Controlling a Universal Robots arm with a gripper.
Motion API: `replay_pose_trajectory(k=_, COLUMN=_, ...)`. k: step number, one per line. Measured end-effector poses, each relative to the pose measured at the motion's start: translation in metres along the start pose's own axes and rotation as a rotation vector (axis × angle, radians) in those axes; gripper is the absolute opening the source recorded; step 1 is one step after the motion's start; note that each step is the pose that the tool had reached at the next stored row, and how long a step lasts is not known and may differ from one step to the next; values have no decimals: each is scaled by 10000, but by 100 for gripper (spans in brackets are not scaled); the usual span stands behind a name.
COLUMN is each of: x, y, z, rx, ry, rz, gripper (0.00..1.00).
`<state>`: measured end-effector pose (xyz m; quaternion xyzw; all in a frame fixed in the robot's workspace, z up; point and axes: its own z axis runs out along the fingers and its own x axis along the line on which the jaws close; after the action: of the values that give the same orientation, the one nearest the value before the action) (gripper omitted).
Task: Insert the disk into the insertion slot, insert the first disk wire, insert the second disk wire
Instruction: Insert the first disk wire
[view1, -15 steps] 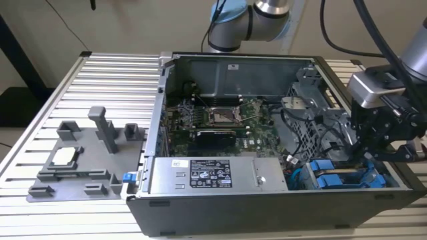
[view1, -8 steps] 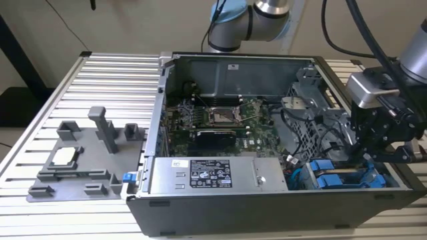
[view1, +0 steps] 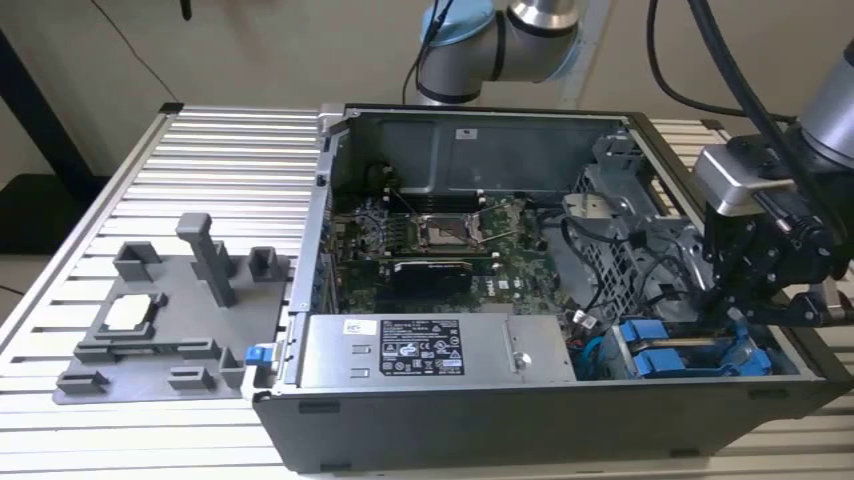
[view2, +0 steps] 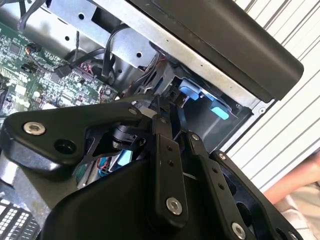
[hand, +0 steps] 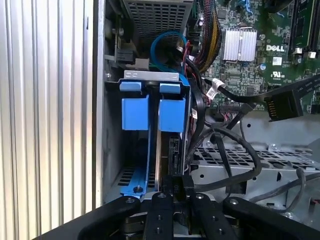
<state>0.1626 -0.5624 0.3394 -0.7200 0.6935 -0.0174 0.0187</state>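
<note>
An open computer case (view1: 534, 420) sits on a ribbed metal tabletop (view1: 200, 150), with a grey plastic tray (view1: 147, 350) beside it towards the exterior view's left edge. The disk (hand: 172, 117) stands on edge in the drive bay at the case's corner, on the exterior view's right. Its blue frame sits just beside a second blue carrier (hand: 135, 112). The hand (hand: 176, 187) hangs over that bay. Its fingers are drawn narrow, pinching a black plug (hand: 173, 155) against the disk's end. A printed white label (view1: 420, 347) sits on the silver power box. The green circuit board (view1: 441, 240) carries small white lettering.
</note>
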Motion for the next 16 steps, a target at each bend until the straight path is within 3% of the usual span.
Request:
replay_pose_trajectory(k=12, x=0, y=-1, z=47, rx=-2, ry=36, rz=584, gripper=19)
replay_pose_trajectory(k=14, x=1, y=0, z=51, rx=-2, ry=32, rz=585, gripper=26)
replay_pose_trajectory(k=16, x=0, y=0, z=53, rx=-2, ry=31, rz=586, gripper=26)
